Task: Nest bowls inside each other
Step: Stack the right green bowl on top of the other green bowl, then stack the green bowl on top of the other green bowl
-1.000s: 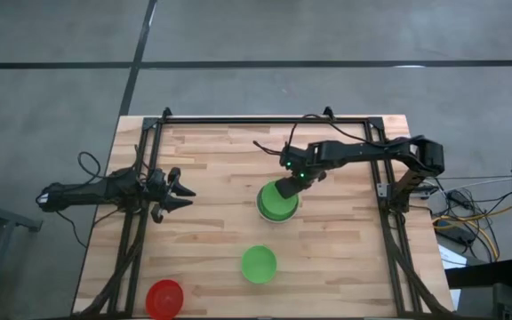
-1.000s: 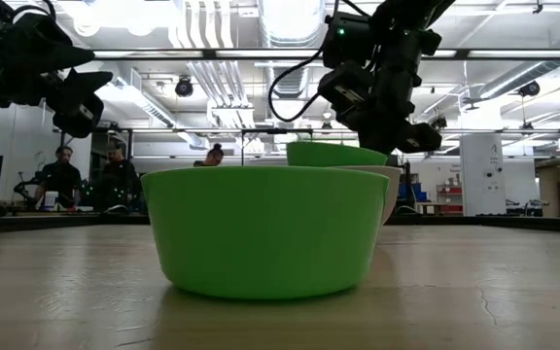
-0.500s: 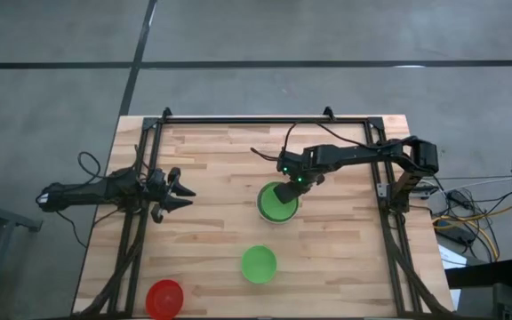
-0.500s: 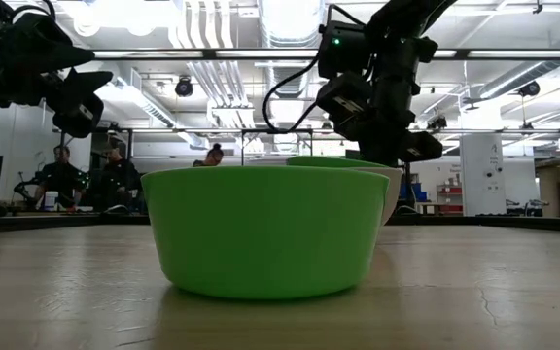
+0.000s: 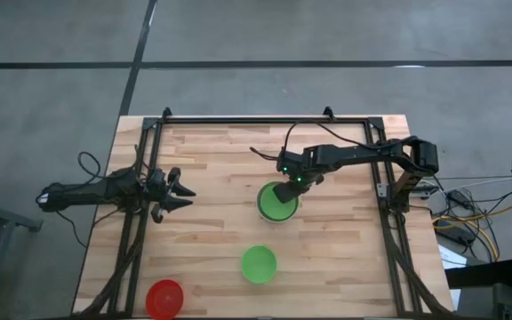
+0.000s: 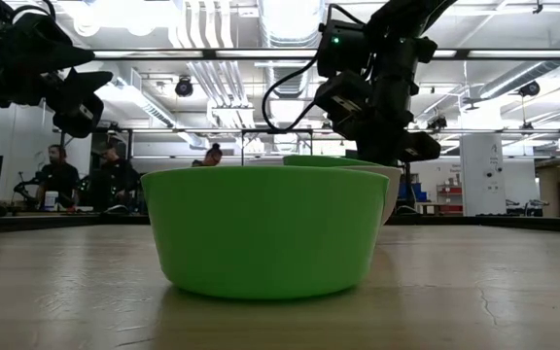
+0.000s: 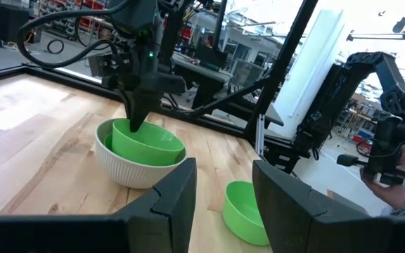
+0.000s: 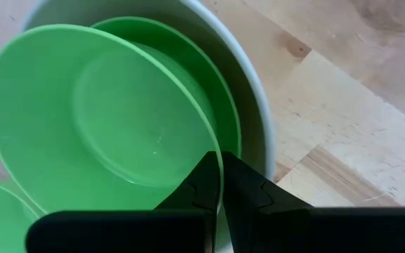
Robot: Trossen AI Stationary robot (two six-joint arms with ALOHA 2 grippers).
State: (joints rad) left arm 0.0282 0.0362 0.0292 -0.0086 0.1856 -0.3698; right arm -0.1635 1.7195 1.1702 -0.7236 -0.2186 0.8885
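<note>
A pale white bowl (image 5: 262,210) stands mid-table with a green bowl (image 8: 225,98) nested in it. A second green bowl (image 8: 97,112) lies tilted on top of that one, with my right gripper (image 8: 220,167) shut on its rim. In the left wrist view this bowl (image 7: 146,144) leans inside the white bowl (image 7: 136,172). Another green bowl (image 5: 259,264) rests on its base nearer the front edge. A red bowl (image 5: 164,298) sits at the front left. My left gripper (image 5: 185,191) waits open at the table's left, touching nothing. My right gripper pinches the top green bowl's rim (image 8: 215,151) on its far right side, one finger inside the bowl and one outside. The fingers come steeply from above, slanting in from the right. The bowl sits tilted inside the white bowl, over the nested green one.
Black frame rails (image 5: 140,222) run along the table's left, right and far sides. Bare wood lies between the white bowl and my left gripper. People (image 6: 61,175) sit in the room beyond the table's far edge.
My right gripper has sunk a little with the green bowl. The bowl's rim stood above the white bowl's edge and now lies nearly level with it, deeper inside.
</note>
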